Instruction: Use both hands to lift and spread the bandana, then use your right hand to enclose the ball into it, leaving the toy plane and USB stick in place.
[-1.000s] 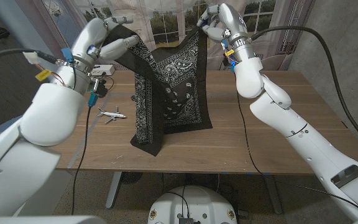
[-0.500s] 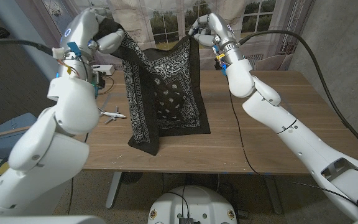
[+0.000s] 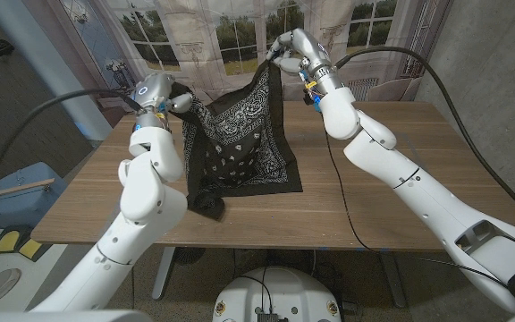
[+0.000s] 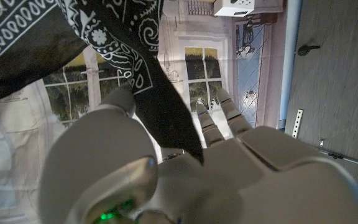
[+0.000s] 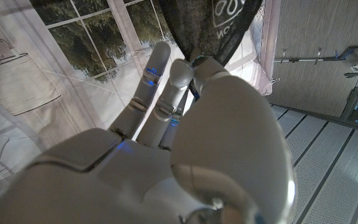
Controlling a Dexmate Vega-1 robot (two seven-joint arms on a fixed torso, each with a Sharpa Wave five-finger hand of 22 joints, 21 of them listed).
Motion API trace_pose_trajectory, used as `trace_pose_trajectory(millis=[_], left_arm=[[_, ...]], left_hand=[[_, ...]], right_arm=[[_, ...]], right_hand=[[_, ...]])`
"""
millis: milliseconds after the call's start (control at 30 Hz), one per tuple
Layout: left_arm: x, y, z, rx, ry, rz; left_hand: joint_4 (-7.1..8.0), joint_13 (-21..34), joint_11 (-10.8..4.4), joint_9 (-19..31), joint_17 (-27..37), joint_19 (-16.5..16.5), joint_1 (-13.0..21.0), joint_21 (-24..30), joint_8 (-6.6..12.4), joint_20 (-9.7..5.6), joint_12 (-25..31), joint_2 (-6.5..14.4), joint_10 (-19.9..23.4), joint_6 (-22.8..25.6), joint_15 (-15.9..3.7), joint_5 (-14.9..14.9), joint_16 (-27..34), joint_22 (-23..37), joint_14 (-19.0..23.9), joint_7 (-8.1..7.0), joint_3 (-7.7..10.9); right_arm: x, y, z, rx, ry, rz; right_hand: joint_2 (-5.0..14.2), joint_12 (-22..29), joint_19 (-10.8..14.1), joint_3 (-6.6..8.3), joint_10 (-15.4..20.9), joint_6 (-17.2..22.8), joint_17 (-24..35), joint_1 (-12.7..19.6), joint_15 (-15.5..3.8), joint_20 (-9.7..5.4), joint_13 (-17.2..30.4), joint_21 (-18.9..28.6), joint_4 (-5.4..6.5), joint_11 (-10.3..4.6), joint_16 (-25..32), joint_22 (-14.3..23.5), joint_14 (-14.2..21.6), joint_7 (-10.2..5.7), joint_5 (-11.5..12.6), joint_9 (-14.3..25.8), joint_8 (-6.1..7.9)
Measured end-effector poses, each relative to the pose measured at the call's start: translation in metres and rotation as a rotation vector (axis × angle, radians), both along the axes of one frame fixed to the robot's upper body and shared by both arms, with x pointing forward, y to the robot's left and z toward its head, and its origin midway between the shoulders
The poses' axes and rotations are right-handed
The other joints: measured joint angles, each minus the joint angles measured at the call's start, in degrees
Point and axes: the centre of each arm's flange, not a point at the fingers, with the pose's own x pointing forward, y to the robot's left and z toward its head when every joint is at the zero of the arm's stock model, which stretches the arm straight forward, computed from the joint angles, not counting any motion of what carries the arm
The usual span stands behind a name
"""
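The left hand (image 3: 170,101) was raised above the bench (image 3: 374,197), its fingers partly open at one corner of the black bandana (image 3: 240,148), the forearm standing nearly upright. The cloth hung between the two hands, sloping up toward the right, with its lower edge bunched on the bench. The right hand (image 3: 286,46) was held higher, arm stretched forward, pinching the opposite corner between thumb and fingertips.
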Motion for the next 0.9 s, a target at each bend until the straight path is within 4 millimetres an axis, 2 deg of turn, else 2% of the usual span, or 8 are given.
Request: trace_pose_trajectory(millis=[167, 267, 433, 533, 600, 667, 767, 900], left_arm=[[0.023, 0.001, -0.008, -0.041, 0.044, 0.074], [0.023, 0.002, -0.003, -0.034, 0.035, 0.184], [0.026, -0.001, -0.003, -0.067, 0.042, 0.282], [0.021, -0.003, 0.000, -0.074, 0.034, 0.354], [0.024, -0.012, -0.002, -0.125, 0.057, 0.383], [0.018, -0.014, 0.002, -0.112, 0.046, 0.432], [0.010, -0.022, 0.007, -0.110, 0.041, 0.488], [-0.007, -0.030, 0.018, -0.067, 0.012, 0.586]], left_hand=[[0.05, 0.0, -0.22, -1.3, 0.0, 0.3, 0.0, 0.2, -1.46, -0.31, 0.0, 0.0, 0.2, -0.4, 0.00, -2.3, 0.0, 0.0, 0.6, -1.07, -0.90], [0.07, -0.3, -0.22, -2.2, 0.0, 0.3, -0.3, 0.2, -2.44, -0.31, 0.0, 0.3, 0.2, -0.6, 0.00, -3.9, 0.0, -0.1, 0.6, -1.26, -1.37], [0.08, -0.3, 0.07, -4.7, 0.0, 0.3, -0.8, 0.2, -5.71, -0.31, -0.4, 0.8, -0.6, -3.1, 0.00, -8.2, 0.0, -0.3, 0.6, -2.56, -2.81], [0.28, -0.5, 0.49, -8.4, 0.0, -0.1, -1.8, 0.2, -12.00, 0.14, -1.2, 1.1, -3.1, -11.4, 0.03, -12.2, -0.7, -0.3, 0.6, -4.42, -4.48], [0.81, -0.7, 1.00, -10.9, 0.0, -0.8, -3.8, -0.3, -16.65, 0.78, -1.5, 0.6, -5.2, -16.9, 0.87, -14.7, -0.9, -0.3, -0.3, -5.26, -5.64], [1.26, -0.8, 1.54, -12.9, 0.1, -1.3, -5.6, -0.5, -20.89, 1.27, -2.0, 0.4, -7.3, -22.2, 1.75, -16.5, -1.2, -0.3, -1.2, -6.31, -6.49], [1.72, -1.0, 2.25, -15.1, 0.2, -1.7, -8.1, -1.1, -25.90, 1.65, -2.0, -0.3, -9.7, -28.9, 2.89, -18.6, -1.3, -0.3, -2.5, -7.46, -7.79], [2.04, -1.1, 2.68, -17.0, 0.2, -2.3, -10.2, -1.4, -29.99, 2.26, -2.4, -1.0, -12.1, -34.8, 4.13, -20.2, -1.3, -0.3, -3.7, -8.52, -8.74]], right_arm=[[0.007, 0.001, 0.000, -0.008, 0.022, -0.001], [0.011, 0.001, 0.000, -0.014, 0.039, 0.003], [0.016, -0.001, 0.000, -0.035, 0.068, 0.013], [0.018, -0.002, 0.001, -0.050, 0.076, 0.012], [0.020, -0.001, 0.000, -0.078, 0.101, 0.019], [0.020, -0.002, 0.001, -0.089, 0.105, 0.015], [0.024, -0.001, 0.000, -0.124, 0.138, 0.011], [0.026, 0.000, 0.001, -0.165, 0.163, 0.000]], right_hand=[[0.01, -0.7, 0.0, 0.61, 0.0, -1.0, 0.0, 0.0, 0.00, 0.00, -0.2, 0.3, 0.46, 0.00, 0.0, 0.0, 0.0, -0.98, -0.1, -0.1, -0.64], [0.59, -1.6, -1.3, 1.22, 0.0, -3.6, -0.1, -0.6, 0.23, 0.16, -1.3, 0.6, 1.03, 0.00, -0.1, 0.2, -0.3, -1.51, -0.1, -0.6, -2.42], [3.35, -4.8, -5.0, 3.32, 0.0, -15.3, -8.9, -3.2, 1.64, 1.08, -5.2, 1.0, 0.77, 0.00, -9.6, 0.1, -3.4, -4.11, -0.4, -6.2, -14.82], [4.78, -7.5, -6.6, 3.09, 0.0, -21.4, -13.2, -4.6, 2.39, 1.85, -7.9, 1.0, 1.04, 0.00, -14.1, -0.2, -5.3, -6.30, -0.4, -8.3, -21.08], [6.70, -10.5, -7.5, 1.29, -0.2, -25.5, -15.0, -6.9, 3.77, 2.78, -9.8, 0.6, 2.50, -0.31, -16.4, -0.2, -7.4, -7.40, -0.6, -8.9, -24.12], [6.51, -13.4, -8.6, -0.77, -2.2, -29.6, -17.0, -10.7, 3.52, 3.87, -11.3, -0.3, 3.40, -1.81, -18.3, -0.2, -12.6, -8.01, -0.6, -9.2, -25.57], [4.98, -18.6, -10.6, -3.58, -9.6, -36.7, -20.1, -15.9, 4.39, 4.95, -13.4, -2.2, 4.45, -1.19, -20.7, -0.4, -18.9, -8.08, -0.6, -9.2, -26.09], [2.63, -26.0, -14.5, -6.40, -20.5, -44.8, -26.1, -22.2, 7.22, 6.35, -15.6, -5.9, 5.70, -0.77, -27.2, -0.4, -29.2, -8.53, 0.3, -9.2, -25.82]])
